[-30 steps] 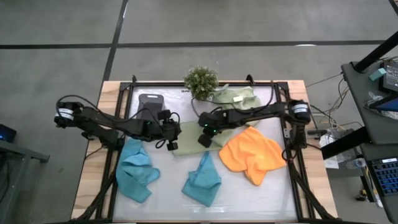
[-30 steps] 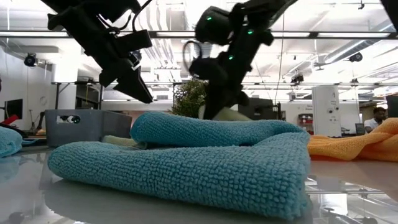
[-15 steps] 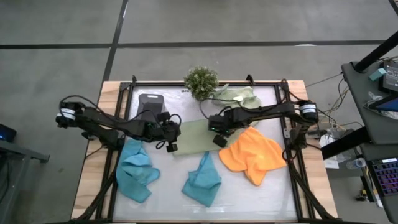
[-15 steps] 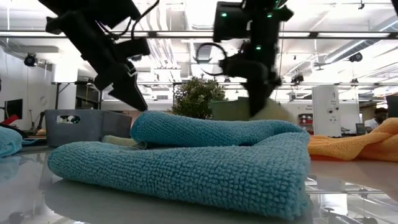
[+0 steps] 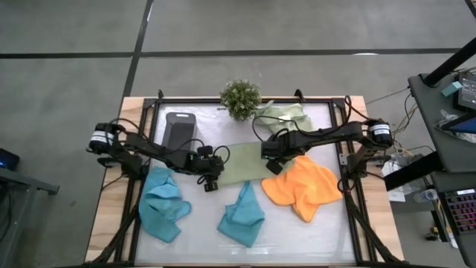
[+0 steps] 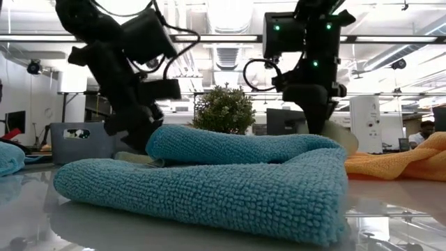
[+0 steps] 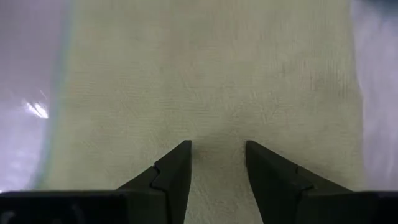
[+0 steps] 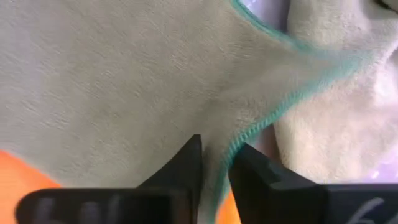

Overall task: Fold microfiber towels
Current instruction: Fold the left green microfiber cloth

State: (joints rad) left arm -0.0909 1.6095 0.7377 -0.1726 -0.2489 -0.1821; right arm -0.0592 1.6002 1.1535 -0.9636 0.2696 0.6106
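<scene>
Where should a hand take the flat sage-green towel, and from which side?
At its corners. The sage-green towel lies spread flat, so only edges offer a pinch: left hand from above at the left end, right hand at the right, near the orange towel.

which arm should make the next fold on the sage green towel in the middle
Probably the right. The right gripper is letting go of the flat sage-green towel at its right edge, while the left gripper hovers with jaws open at the towel's left end, gripping nothing.

High view straight down, low view level across table, wrist views close on sage towel
</scene>
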